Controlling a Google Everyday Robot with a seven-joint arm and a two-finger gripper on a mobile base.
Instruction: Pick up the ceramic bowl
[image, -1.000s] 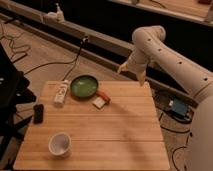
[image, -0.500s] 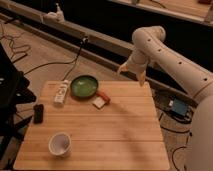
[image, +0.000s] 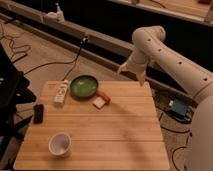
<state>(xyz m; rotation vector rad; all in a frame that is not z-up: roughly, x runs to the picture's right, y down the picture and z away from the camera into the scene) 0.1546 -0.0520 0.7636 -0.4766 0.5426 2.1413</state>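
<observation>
The ceramic bowl (image: 84, 86), wide and shallow with a glossy green inside and a dark rim, sits on the wooden table (image: 125, 130) near its far left edge. A smaller white cup (image: 60, 144) stands near the front left corner. My gripper (image: 132, 70) hangs at the end of the white arm above the table's far right edge, well to the right of the bowl and apart from it.
A white bottle (image: 61, 93) lies just left of the bowl. A small red and white object (image: 101, 100) lies right of the bowl. A black object (image: 38, 113) lies at the left edge. Cables run over the floor behind; a blue box (image: 178, 107) sits at right.
</observation>
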